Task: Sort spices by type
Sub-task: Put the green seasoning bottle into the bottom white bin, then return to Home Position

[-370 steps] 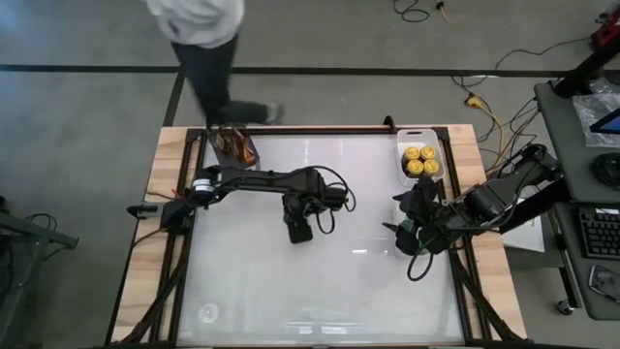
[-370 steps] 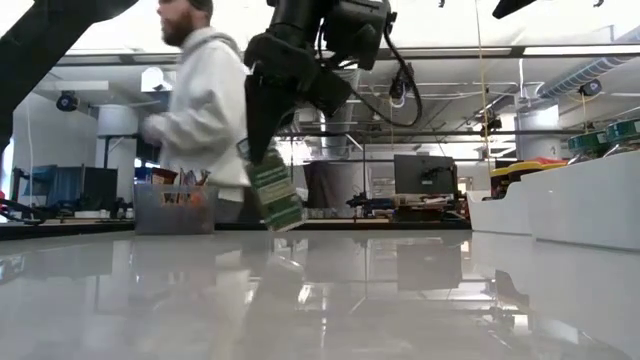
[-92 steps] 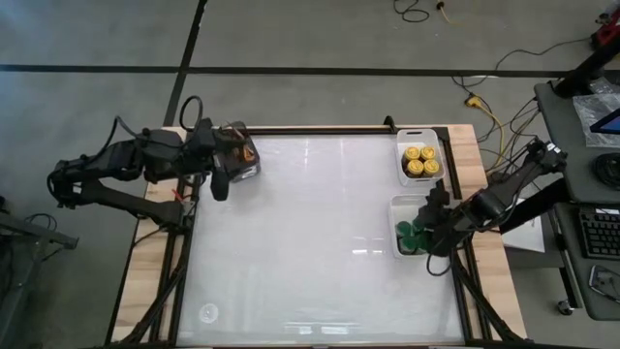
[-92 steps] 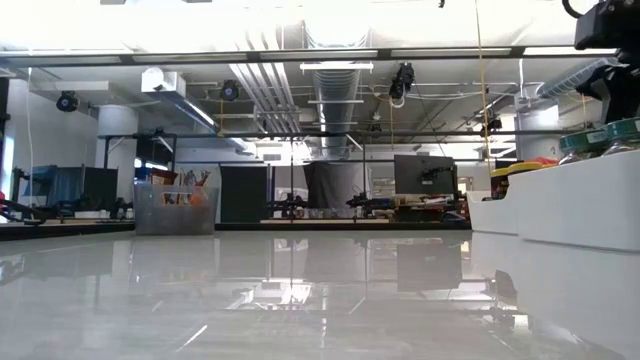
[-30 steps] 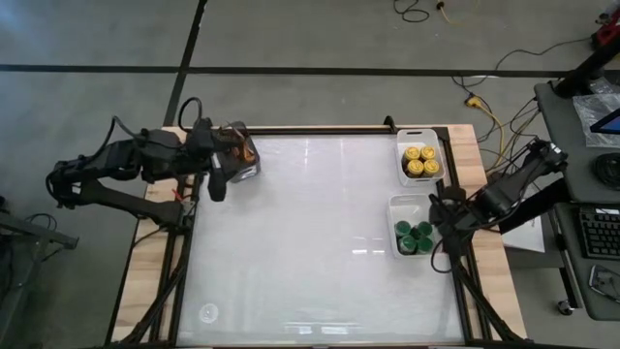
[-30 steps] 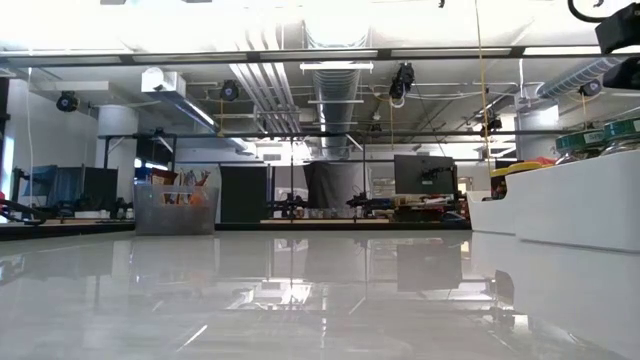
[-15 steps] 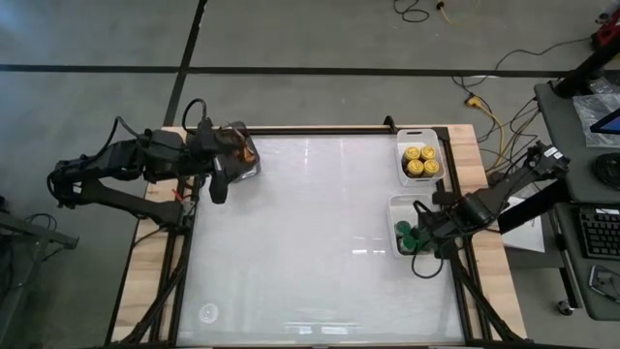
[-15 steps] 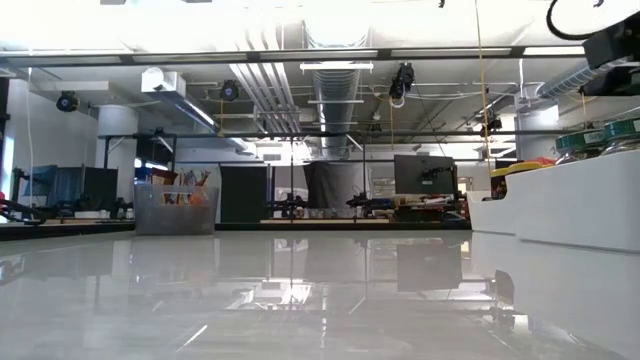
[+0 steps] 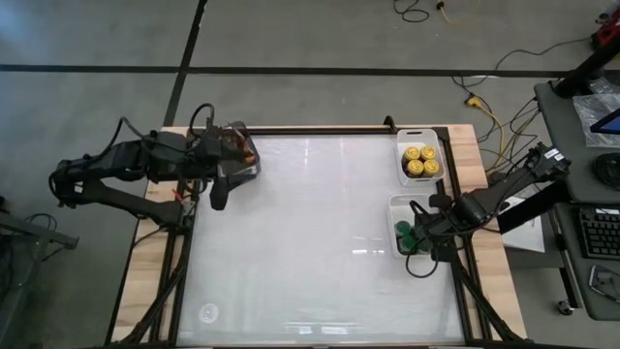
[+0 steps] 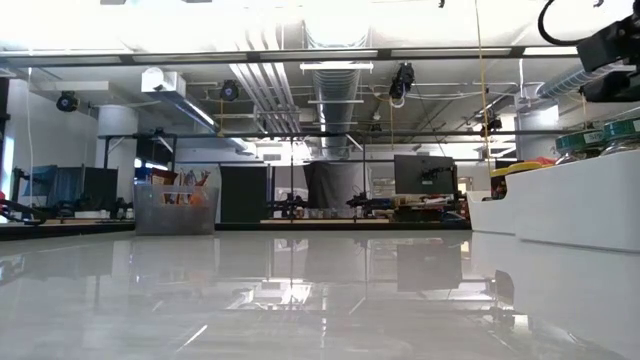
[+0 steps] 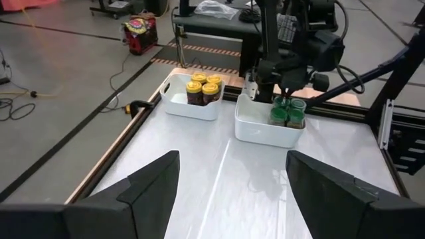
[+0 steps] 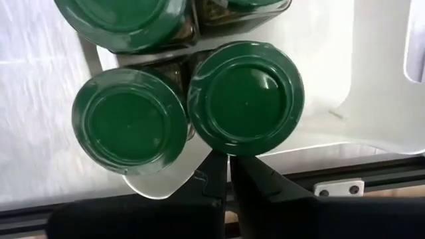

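Observation:
Several green-lidded spice jars point(image 9: 410, 235) stand in a white tray point(image 9: 396, 207) at the table's right edge. Several yellow-lidded jars point(image 9: 419, 160) fill a second white tray point(image 9: 417, 136) farther back. My right gripper point(image 12: 226, 160) points down over the near right corner of the green jars' tray, shut with nothing between its fingers. Its tips are at the rim of one green lid point(image 12: 246, 99). My left gripper point(image 9: 219, 194) hangs open in the air at the far left; in its wrist view point(image 11: 232, 169) both trays lie far off. My right gripper comes from above, pointing down, with its shut fingertips point(image 12: 218, 162) right at the edge of a green lid point(image 12: 229, 147). I cannot tell whether they touch the lid or the jar below it.
A grey see-through bin of wrapped packets point(image 9: 239, 152) stands at the far left corner beside my left gripper. The broad white tabletop point(image 9: 310, 242) lies between the arms. Black frame rails point(image 9: 463, 281) run along the table's sides.
My right gripper has gone down and toward the table's right, and now stands over the green jars' near right corner. The yellow-lidded jars and their tray have stayed where they were.

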You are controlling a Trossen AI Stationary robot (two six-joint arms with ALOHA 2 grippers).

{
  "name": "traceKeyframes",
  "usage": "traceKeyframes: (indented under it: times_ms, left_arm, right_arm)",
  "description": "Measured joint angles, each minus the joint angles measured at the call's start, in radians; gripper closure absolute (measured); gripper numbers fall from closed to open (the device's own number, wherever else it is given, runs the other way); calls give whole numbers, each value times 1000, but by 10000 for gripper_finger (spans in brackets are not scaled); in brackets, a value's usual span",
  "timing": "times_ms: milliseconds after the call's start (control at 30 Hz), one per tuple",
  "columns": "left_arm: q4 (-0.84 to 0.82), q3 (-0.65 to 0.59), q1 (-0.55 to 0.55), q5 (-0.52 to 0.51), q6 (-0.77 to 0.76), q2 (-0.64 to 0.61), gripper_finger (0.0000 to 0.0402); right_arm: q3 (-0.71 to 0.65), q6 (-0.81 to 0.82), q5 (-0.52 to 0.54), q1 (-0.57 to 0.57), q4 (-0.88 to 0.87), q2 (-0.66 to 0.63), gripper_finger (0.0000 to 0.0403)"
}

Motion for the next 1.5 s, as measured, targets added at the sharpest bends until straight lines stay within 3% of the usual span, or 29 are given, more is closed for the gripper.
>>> traceKeyframes:
  times_ms: [533, 733, 1000, 1233, 1433, 1500]
  left_arm:
    - [6, 0, -7, 0, 0, 18, 141]
    - [60, 0, -7, 2, -3, 37, 141]
    - [133, 0, -8, 132, 16, 92, 141]
    - [436, -71, -7, 157, 63, 155, 141]
    - [735, -215, 1, 159, 63, 194, 141]
    - [791, -264, 3, 158, 51, 189, 141]
  right_arm:
    - [-15, 49, -28, 0, 27, 5, 390]
    - [31, 54, -100, 0, -20, -16, 390]
    - [140, 35, -104, -16, -129, -32, 390]
    - [235, -116, -98, -178, -87, 37, 390]
    - [304, -325, -90, -391, 267, 78, 390]
    - [303, -367, -42, -445, 394, 68, 390]
